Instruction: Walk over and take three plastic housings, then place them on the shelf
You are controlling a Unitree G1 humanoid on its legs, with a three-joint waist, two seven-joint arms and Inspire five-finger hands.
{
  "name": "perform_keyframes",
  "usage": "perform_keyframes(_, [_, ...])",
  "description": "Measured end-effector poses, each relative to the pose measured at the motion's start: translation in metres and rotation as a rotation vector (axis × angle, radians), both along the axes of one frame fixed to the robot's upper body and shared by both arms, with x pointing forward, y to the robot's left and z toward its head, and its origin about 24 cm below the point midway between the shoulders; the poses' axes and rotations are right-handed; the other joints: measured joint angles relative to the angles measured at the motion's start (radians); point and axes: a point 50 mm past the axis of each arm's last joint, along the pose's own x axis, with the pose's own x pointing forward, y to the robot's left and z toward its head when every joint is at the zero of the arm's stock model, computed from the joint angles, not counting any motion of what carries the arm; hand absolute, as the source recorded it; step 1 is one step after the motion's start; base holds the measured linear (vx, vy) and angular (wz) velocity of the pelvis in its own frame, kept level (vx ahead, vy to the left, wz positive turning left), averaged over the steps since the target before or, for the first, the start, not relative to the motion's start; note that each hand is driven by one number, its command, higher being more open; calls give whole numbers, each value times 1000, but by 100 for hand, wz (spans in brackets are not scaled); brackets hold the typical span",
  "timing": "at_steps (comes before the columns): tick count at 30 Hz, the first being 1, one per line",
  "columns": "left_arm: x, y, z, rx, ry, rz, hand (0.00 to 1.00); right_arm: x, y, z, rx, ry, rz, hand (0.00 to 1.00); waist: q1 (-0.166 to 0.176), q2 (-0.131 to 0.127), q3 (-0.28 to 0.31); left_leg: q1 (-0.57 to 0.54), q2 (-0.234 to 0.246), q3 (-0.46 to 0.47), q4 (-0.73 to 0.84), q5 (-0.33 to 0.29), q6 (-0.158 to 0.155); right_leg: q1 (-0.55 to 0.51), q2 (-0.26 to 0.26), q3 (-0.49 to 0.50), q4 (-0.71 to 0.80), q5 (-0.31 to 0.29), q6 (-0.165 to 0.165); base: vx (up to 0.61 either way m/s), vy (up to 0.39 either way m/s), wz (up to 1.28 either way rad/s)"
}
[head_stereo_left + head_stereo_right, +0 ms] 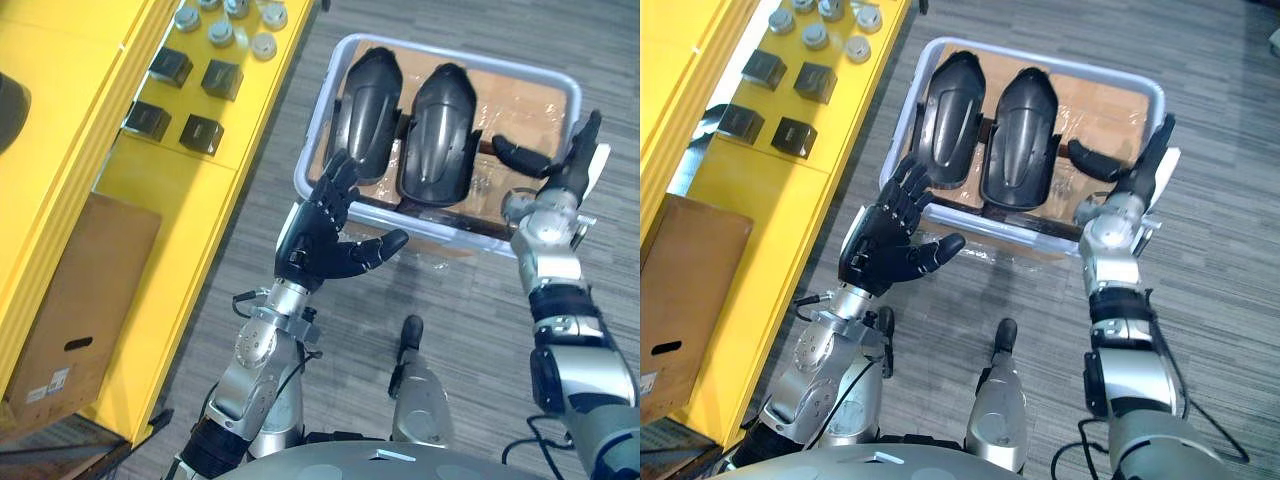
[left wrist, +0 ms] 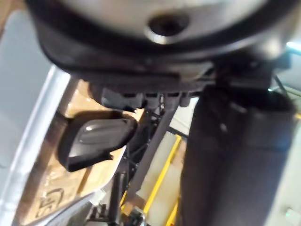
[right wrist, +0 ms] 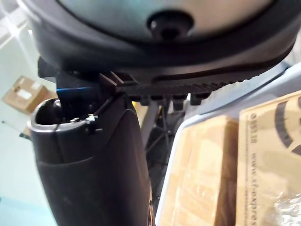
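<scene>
On the grey floor, a pale bin [image 1: 318, 120] lined with cardboard [image 1: 520, 105]. Inside it, two black plastic housings side by side, rounded backs up: one [image 1: 368, 105] along the bin's left wall, the other [image 1: 445, 125] just beside it towards the middle, both reaching from the far wall almost to the near wall. Bare cardboard lining in the right part of the bin.

Left hand [image 1: 318, 240] raised at the bin's near left corner, fingers spread and straight, thumb stuck out sideways, nothing held; fingertips in front of the near end of the left housing. Right hand [image 1: 565, 170] above the bin's right side, fingers straight and pointing to the far right corner, thumb splayed towards the housings, likewise holding nothing.

To the left, a yellow shelf [image 1: 200, 190] with four small black blocks [image 1: 170, 66], a cluster of grey caps [image 1: 220, 33] towards its far end, and a brown cardboard box [image 1: 80, 300] nearer.
</scene>
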Motion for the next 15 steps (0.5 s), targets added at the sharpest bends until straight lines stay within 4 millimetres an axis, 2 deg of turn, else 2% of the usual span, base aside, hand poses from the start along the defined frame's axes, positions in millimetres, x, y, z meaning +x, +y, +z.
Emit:
perform_keyframes(5, [-1,-4,-15,-7,74,-11,100,11,-13,28,-88,34,10,100,22,34,33,-32,-13,-30,1,16,7,-23,-9,-23,25,-1,0,-20,9,16])
perform_keyframes(9, [-1,-6,-22,-7,107,-11,100,16,-10,28,-112,81,36,100,34,35,33,-40,-17,-42,0,23,8,-35,-15,-40,54,-6,-4,-20,7,11])
perform_keyframes(12, [-1,-7,-22,-9,108,-10,100,18,-19,36,-141,142,30,100,43,37,34,-55,-29,-46,-6,38,11,-54,-29,-47,67,-11,-1,-33,8,10])
perform_keyframes(15, [-1,-6,-23,-11,115,1,100,17,-28,35,-134,214,23,100,50,46,42,-58,-30,-48,-17,51,9,-60,-30,-50,69,-11,-1,-52,-9,2])
